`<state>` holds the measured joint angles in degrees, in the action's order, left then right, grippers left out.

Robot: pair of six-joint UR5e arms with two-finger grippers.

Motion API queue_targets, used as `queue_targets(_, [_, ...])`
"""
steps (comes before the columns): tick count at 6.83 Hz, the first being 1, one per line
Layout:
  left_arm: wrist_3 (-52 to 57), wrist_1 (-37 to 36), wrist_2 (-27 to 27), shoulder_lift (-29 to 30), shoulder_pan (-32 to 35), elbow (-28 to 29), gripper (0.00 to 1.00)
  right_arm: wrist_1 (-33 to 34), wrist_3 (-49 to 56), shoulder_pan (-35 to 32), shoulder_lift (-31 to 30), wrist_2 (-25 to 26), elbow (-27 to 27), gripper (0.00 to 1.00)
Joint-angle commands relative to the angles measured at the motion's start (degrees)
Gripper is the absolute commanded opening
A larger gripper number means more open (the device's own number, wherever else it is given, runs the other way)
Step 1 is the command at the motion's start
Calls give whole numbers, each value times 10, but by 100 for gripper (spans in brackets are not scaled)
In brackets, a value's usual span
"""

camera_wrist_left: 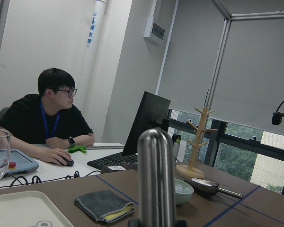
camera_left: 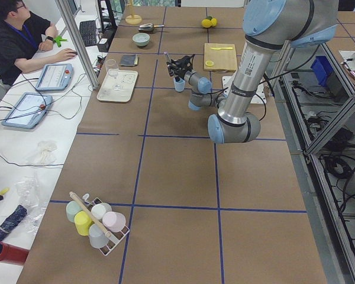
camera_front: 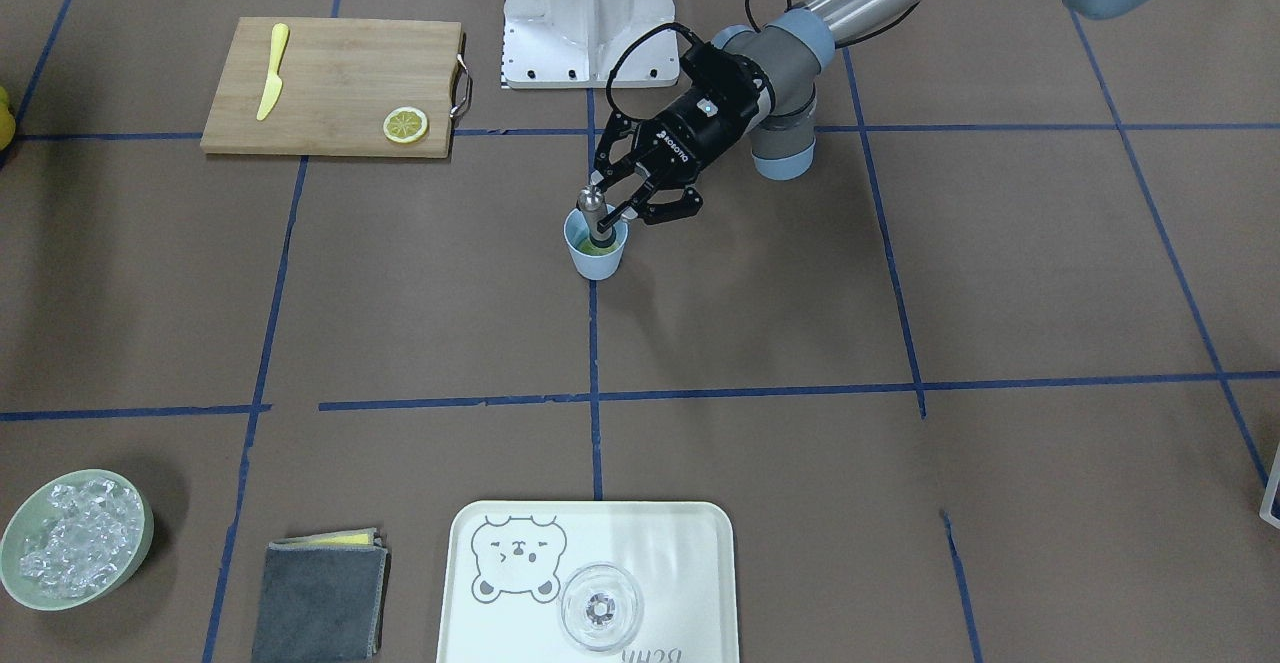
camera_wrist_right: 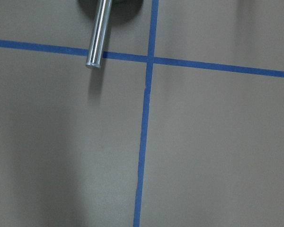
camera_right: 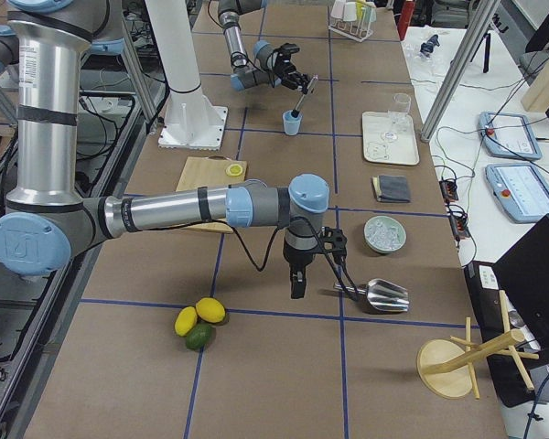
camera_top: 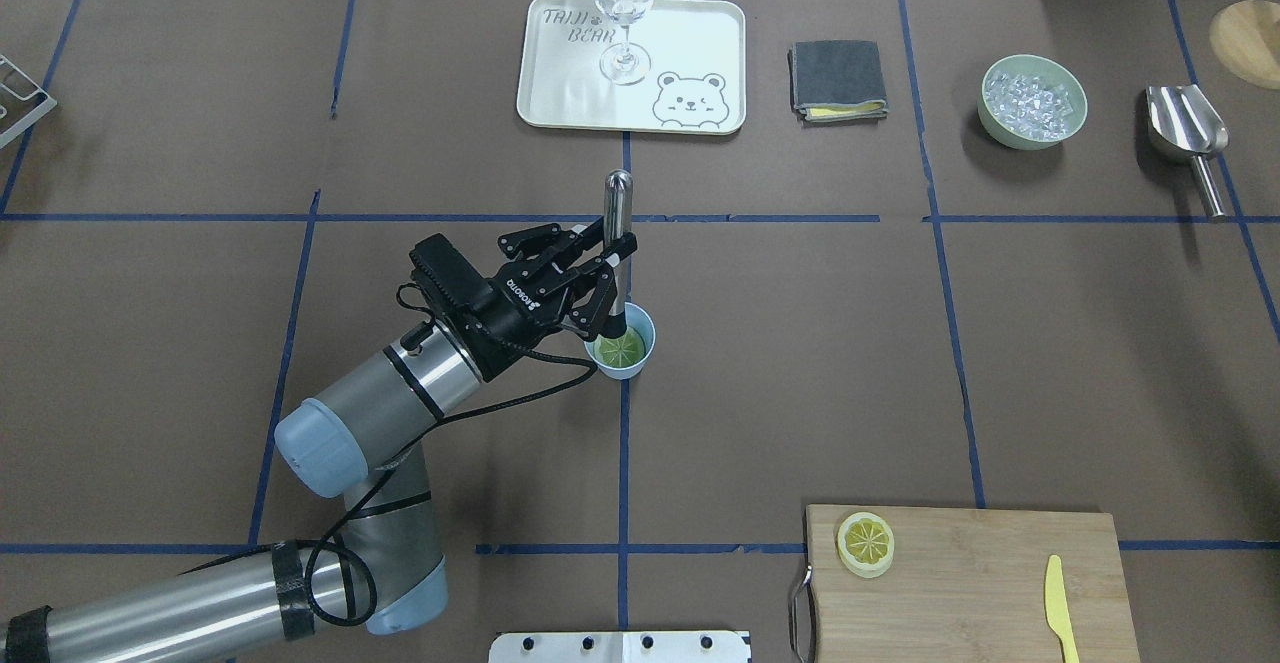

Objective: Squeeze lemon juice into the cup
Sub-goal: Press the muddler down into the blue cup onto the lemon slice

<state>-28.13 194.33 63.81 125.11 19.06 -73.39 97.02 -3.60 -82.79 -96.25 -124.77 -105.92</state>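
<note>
Well — the cup (camera_front: 597, 263) holds the lemon (camera_top: 622, 348) and a muddler (camera_top: 618, 208).

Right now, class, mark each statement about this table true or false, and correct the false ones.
1. A lemon slice lies inside the light-blue cup. True.
2. The left gripper holds the yellow knife. False: it is shut on a metal rod whose lower end is in the cup; the knife lies on the cutting board.
3. A second lemon slice lies on the cutting board. True.
4. The clear glass stands on the cutting board. False: it stands on the tray.
</note>
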Motion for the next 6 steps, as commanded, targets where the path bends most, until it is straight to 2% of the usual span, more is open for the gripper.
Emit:
queue_targets(1, [0,-1,-4,1,-8,24,0,0,0,0,0,0,0,100])
queue_targets(4, [-1,0,-4,1,-16,20,0,0,0,0,0,0,0,100])
queue_targets(6, [23,0,1,1,-14,-10,0,0,0,0,-1,0,1,100])
